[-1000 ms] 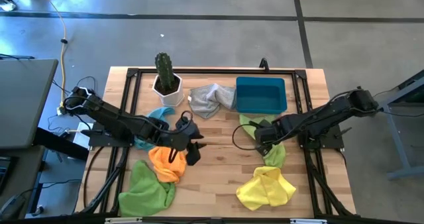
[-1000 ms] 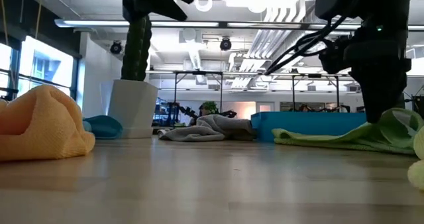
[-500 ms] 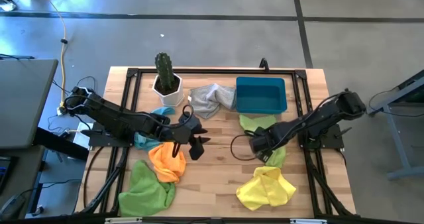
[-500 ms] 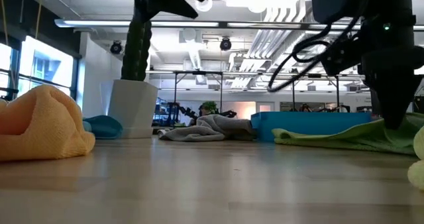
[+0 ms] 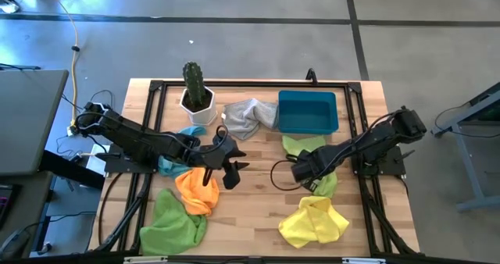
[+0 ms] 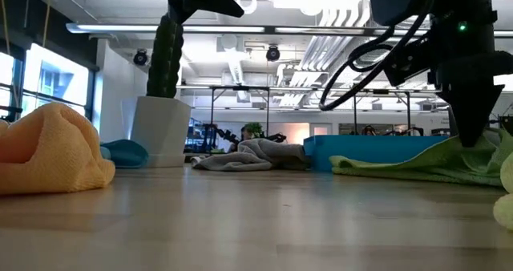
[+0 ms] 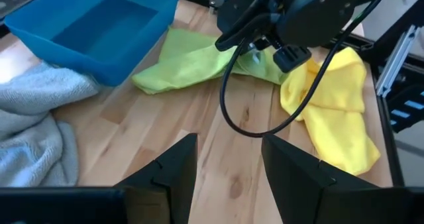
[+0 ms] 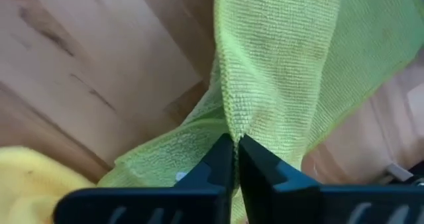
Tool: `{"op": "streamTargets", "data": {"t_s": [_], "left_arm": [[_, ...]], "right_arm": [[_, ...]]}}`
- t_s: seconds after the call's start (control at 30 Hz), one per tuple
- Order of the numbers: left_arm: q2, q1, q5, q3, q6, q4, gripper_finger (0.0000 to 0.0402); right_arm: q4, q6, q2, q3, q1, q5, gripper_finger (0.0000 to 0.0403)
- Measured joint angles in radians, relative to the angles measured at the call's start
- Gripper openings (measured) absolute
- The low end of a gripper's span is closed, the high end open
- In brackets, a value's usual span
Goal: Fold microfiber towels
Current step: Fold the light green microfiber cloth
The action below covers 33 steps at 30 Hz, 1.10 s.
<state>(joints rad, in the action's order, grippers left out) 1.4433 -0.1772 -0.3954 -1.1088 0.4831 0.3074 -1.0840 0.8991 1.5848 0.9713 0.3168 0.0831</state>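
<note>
Right gripper [image 8: 235, 148]: we see its fingers pinched together on a fold of the lime green towel [image 8: 278, 65], right of the table's centre, at about 3 o'clock in the high view.
Lime green towel in the grip: it lies spread on the wood just below the blue bin [image 5: 308, 112], touching the gripper, with part of it trailing toward 5 o'clock.
Left gripper [image 5: 229, 161]: we find it hovering left of centre, at about 9 o'clock, its fingers [image 7: 165, 174] spread apart with nothing between them.
Orange towel [image 5: 195, 192]: bunched just below the left gripper, toward 7 o'clock.
Second lime green towel [image 5: 172, 221]: crumpled at the near left corner, at 7 o'clock, touching the orange one.
Yellow towel [image 5: 314, 220]: heaped at 5 o'clock, just beside the trailing end of the held green towel.
Grey towel [image 5: 250, 115]: rumpled at 12 o'clock, touching the bin's left wall.
Light blue towel [image 5: 186, 133]: we see only part of it, at 10 o'clock, beside the white pot; the left arm covers the rest.
Cactus [image 5: 193, 81]: upright in its white pot [image 5: 197, 108] at 11 o'clock, left of the grey towel.
Table [image 5: 258, 209]: pale wood planks inside a black frame.
</note>
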Motion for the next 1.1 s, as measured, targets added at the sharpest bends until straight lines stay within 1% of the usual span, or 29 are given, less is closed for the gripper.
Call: {"op": "streamTargets", "data": {"t_s": [0.1, 0.23, 0.5, 0.67, 0.77, 0.83, 0.9, 0.97, 1.03, 1.1], "left_arm": [[0.0, 0.0, 0.0, 0.0, -0.043, 0.001, 0.0158], [0.0, 0.0, 0.002, 0.0, -0.114, 0.003, 0.0158], [0.011, 0.0, 0.003, 0.0, -0.257, 0.04, 0.0158], [0.039, 0.0, -0.054, -0.002, -0.3, 0.123, 0.0158], [0.075, 0.0, -0.066, 0.003, -0.304, 0.16, 0.0158], [0.111, 0.0, -0.066, -0.002, -0.304, 0.093, 0.0158], [0.133, 0.0, -0.066, 0.001, -0.304, 0.075, 0.0158], [0.172, -0.003, -0.065, -0.003, -0.304, -0.018, 0.0158], [0.19, -0.009, -0.076, 0.003, -0.309, -0.053, 0.0158], [0.211, -0.016, -0.091, -0.002, -0.329, -0.161, 0.0158]], "right_arm": [[-0.001, -0.01, 0.0, 0.014, 0.0, -0.019, 0.0018], [-0.009, -0.011, -0.004, 0.05, 0.0, -0.023, 0.0003], [-0.038, -0.052, -0.005, 0.172, 0.0, -0.009, 0.0002], [-0.084, -0.064, -0.005, 0.252, 0.0, 0.015, 0.0001], [-0.109, -0.073, -0.005, 0.298, 0.0, 0.02, 0.0001], [-0.107, -0.085, -0.005, 0.327, 0.0, 0.02, 0.0], [-0.11, -0.095, -0.009, 0.356, 0.0, 0.022, 0.0], [-0.106, -0.096, -0.012, 0.382, 0.0, 0.037, 0.0], [-0.105, -0.096, -0.016, 0.405, 0.0, 0.054, 0.0], [-0.104, -0.096, -0.021, 0.426, 0.0, 0.071, 0.0]]}}
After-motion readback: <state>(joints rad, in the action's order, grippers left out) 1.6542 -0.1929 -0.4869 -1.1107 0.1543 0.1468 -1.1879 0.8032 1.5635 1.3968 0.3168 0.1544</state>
